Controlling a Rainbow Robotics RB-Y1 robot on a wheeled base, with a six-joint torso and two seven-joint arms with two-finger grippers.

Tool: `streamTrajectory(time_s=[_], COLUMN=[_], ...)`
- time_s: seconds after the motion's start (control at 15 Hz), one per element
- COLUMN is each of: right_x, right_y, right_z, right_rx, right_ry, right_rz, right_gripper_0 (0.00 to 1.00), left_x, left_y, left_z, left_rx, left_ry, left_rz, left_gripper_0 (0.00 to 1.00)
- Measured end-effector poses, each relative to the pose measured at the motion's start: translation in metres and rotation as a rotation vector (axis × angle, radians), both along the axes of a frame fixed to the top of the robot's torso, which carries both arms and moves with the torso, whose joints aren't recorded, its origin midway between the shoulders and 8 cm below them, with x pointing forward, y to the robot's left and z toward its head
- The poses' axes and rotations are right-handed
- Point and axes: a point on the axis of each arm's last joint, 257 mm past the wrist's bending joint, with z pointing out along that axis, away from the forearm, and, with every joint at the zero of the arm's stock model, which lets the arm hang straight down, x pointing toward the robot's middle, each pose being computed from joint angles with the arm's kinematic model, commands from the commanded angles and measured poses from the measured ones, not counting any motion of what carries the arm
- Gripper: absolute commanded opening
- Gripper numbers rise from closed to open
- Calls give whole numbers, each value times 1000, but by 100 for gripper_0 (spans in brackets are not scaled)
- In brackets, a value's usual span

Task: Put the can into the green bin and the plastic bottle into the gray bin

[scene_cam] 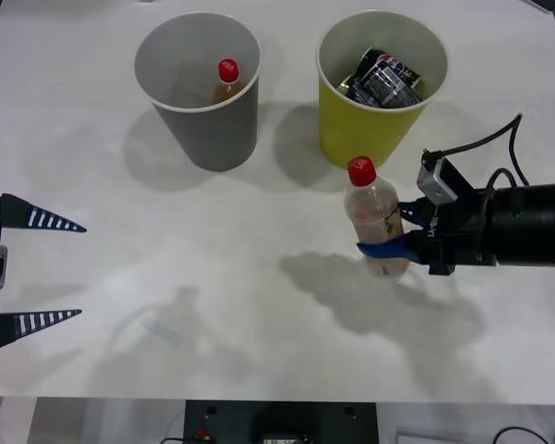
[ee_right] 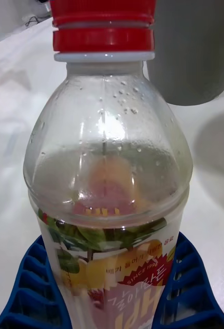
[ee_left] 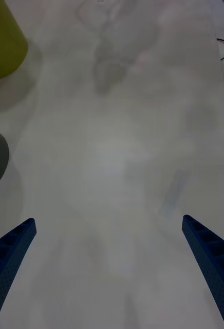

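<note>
On the label of the plastic bottle [ee_right: 109, 205], "SINCE 1996" is read in small white letters on a red band. Beneath it, large Korean characters are printed in white and yellow, and a line of small Korean print is seen above the band; none can be made out with certainty. On the right gripper, "RB-Y1" is read.
</note>
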Motion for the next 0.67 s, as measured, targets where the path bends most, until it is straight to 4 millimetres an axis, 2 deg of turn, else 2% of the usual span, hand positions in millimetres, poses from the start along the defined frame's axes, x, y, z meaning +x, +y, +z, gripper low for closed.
streamTrajectory(time_s=[0.27, 0.67], right_x=[-9, -16], right_y=[21, 49], right_z=[28, 83], right_rx=[18, 28], right_ry=[39, 100], right_rz=[-42, -58], right_gripper_0=[0, 0], left_x=[0, 0], left_y=[0, 0], left_z=[0, 0], left_rx=[0, 0], left_ry=[0, 0], left_rz=[0, 0], left_gripper_0=[98, 98])
